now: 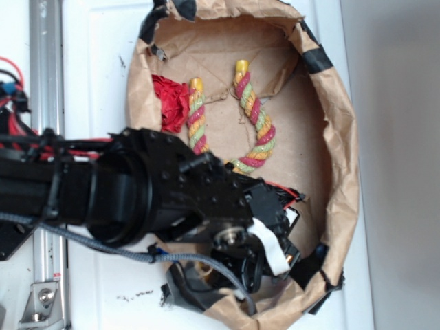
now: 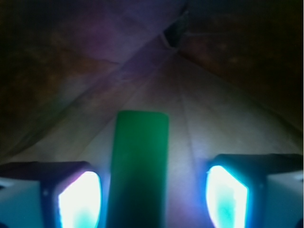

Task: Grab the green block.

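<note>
From the exterior view you see the black arm (image 1: 137, 185) reaching in from the left over a brown paper basin (image 1: 344, 137) edged with black tape, its wrist sunk low at the near end of the basin; the gripper itself is hidden under the wrist here, so you cannot tell from this view how its jaws stand, and the green block does not show at all, most likely covered by the arm. Farther up the basin lie a twisted red-yellow-green rope (image 1: 258, 130) and a crumpled red cloth (image 1: 172, 103), the rope's lower bend running right up to the wrist and only the cloth lying apart from it. In the wrist view you get the answer: the gripper (image 2: 152, 199) stands wide, its two glowing fingers (image 2: 78, 199) at either side of the frame, and the green block (image 2: 138, 166) lies lengthwise between them on the brown paper, closer to the left finger than to the right and seemingly touching neither. So, as I judge it, the approach is done and the block is bracketed, but the grab is not yet made; you have the closing of the jaws and the lift left, and a small shift to centre the block may help
</note>
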Available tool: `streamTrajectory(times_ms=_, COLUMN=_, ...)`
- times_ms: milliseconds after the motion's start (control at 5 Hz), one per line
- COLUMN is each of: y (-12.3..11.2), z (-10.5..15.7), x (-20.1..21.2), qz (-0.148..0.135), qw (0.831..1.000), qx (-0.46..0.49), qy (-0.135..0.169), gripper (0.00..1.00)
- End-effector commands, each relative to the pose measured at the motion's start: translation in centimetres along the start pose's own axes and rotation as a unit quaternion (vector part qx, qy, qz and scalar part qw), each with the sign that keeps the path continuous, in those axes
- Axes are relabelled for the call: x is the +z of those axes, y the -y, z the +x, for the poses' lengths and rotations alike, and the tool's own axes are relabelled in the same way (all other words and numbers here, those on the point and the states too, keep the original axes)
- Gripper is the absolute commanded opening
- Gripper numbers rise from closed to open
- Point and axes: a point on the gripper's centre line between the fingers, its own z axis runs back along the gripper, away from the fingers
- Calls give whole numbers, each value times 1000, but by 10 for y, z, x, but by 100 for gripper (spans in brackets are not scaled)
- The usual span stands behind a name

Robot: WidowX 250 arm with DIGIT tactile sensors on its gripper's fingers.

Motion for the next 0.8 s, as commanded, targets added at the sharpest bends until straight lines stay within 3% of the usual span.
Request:
streamTrajectory(times_ms=0, y=-39, z=-8, x=52, qz=49, qw=993, qx=109, qy=12, gripper=0)
streamTrajectory(times_ms=400, y=-76, z=-24, x=144, qz=112, qw=957, qx=264, qy=34, gripper=0)
streamTrajectory(times_ms=600, y=-77, z=-17, x=177, qz=96, qw=931, qx=351, qy=-8, gripper=0)
